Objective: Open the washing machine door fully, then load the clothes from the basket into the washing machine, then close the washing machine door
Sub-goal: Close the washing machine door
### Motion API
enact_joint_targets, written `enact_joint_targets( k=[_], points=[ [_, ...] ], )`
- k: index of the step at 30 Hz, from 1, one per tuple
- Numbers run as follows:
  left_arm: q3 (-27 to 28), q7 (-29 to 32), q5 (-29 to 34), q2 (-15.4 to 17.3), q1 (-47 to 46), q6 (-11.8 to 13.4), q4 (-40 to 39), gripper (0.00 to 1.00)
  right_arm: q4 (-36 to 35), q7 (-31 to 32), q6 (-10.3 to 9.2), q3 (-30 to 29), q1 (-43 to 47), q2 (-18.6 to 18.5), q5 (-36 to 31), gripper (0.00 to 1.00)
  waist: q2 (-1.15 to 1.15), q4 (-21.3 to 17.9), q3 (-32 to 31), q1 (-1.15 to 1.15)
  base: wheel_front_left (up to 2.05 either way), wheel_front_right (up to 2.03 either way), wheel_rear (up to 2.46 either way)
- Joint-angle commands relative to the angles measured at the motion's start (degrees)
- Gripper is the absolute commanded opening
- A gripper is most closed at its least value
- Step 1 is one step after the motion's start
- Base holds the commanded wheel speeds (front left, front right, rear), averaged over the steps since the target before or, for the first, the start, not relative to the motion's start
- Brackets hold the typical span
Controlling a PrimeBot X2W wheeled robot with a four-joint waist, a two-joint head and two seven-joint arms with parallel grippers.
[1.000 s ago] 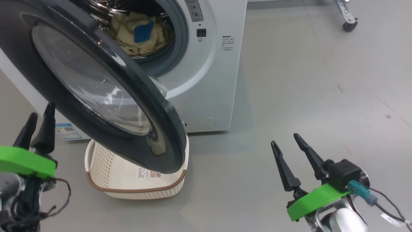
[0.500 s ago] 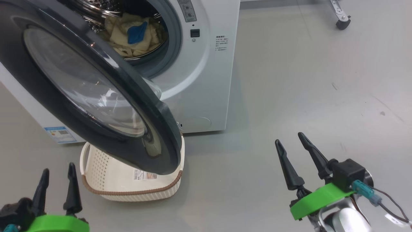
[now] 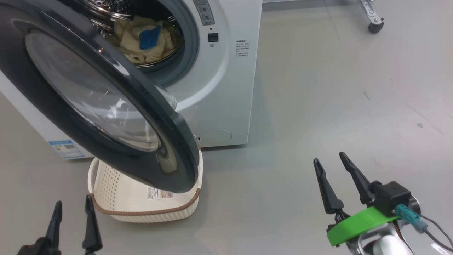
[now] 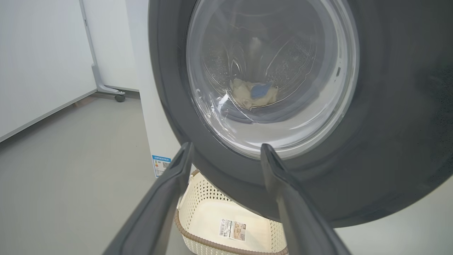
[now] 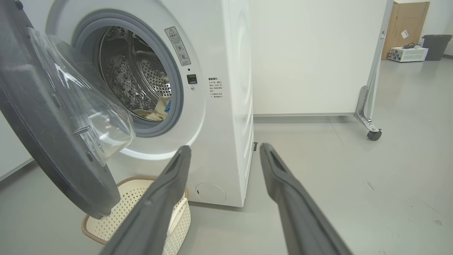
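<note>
The washing machine [image 3: 219, 88] stands with its black-rimmed door [image 3: 53, 117] swung out about halfway, hanging over the cream basket [image 3: 141, 213]. The basket's inside shows just a label. The pale yellow and blue clothes [image 3: 145, 39] lie in the metal drum, and in the left wrist view they [image 4: 254, 94] show through the door's glass. My left gripper [image 3: 73, 202] is open, low at the left, facing the door's outer side [image 4: 371, 141] above the basket [image 4: 198, 191]. My right gripper [image 3: 329, 158] is open over bare floor, right of the machine [image 5: 230, 106], holding nothing.
A blue sticker [image 3: 66, 148] marks the machine's lower left corner. A wheeled partition foot with a caster [image 5: 374, 134] stands behind at the right. A cardboard box [image 5: 407, 21] and a dark bin [image 5: 437, 46] sit far off. Grey floor spreads right of the machine.
My left gripper has dropped from beside the door's lower left edge to the bottom left corner of the head view. The right gripper has eased slightly lower. The head camera shifted a little.
</note>
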Motion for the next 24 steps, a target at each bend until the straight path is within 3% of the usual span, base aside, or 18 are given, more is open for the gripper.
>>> enact_joint_targets(
  k=[1,7,15,16,17,18,19,20,24],
  points=[
    [1.47,-0.8,0.51,0.43,-1.72,-0.32,-2.49,1.0,-1.74,-0.37,0.1,0.82,-1.19,-0.2,-0.28,1.0,0.0,0.06,-0.03,0.0,0.0,0.0,0.0],
    [-2.79,-0.8,-0.41,0.89,-0.66,-0.37,-3.95,1.0,-1.21,-0.37,0.1,0.67,-0.98,-0.08,-0.51,1.0,0.0,0.12,-0.05,0.0,0.0,0.0,0.0],
    [-3.11,-0.8,-0.63,1.34,-0.13,-0.38,-4.75,1.0,-0.49,-0.37,0.1,0.47,-0.83,-0.01,-1.21,1.0,0.0,0.08,0.06,0.0,0.0,0.0,0.0],
    [-3.25,-0.81,-0.61,1.47,-0.11,-0.38,-4.68,1.0,0.02,-0.37,0.1,0.58,-0.86,-0.02,-1.33,0.92,0.0,0.13,0.07,0.0,0.0,0.0,0.0],
    [-3.31,-0.81,-0.65,1.49,-0.13,-0.38,-4.69,1.0,0.25,-0.37,0.1,0.53,-0.89,-0.02,-1.37,0.73,0.0,0.16,0.05,0.0,0.0,0.0,0.0],
    [-3.4,-0.81,-0.69,1.53,-0.14,-0.38,-4.69,1.0,0.45,-0.37,0.1,0.49,-0.93,-0.02,-1.43,0.49,0.0,0.2,0.06,0.0,0.0,0.0,0.0],
    [-3.52,-0.81,-0.71,1.58,-0.16,-0.38,-4.72,1.0,0.65,-0.37,0.1,0.52,-0.98,-0.05,-1.49,0.17,0.0,0.23,0.08,0.0,0.0,0.0,0.0],
    [-3.64,-0.81,-0.74,1.62,-0.19,-0.38,-4.79,1.0,0.82,-0.37,0.1,0.55,-1.04,-0.08,-1.53,0.0,0.0,0.27,0.1,0.0,0.0,0.0,0.0],
    [-3.97,-0.81,-0.7,1.61,-0.32,-0.38,-5.41,1.0,2.15,-0.37,0.1,0.71,-1.4,-0.32,-1.58,0.0,0.0,0.47,0.21,0.0,0.0,0.0,0.0]
  ],
)
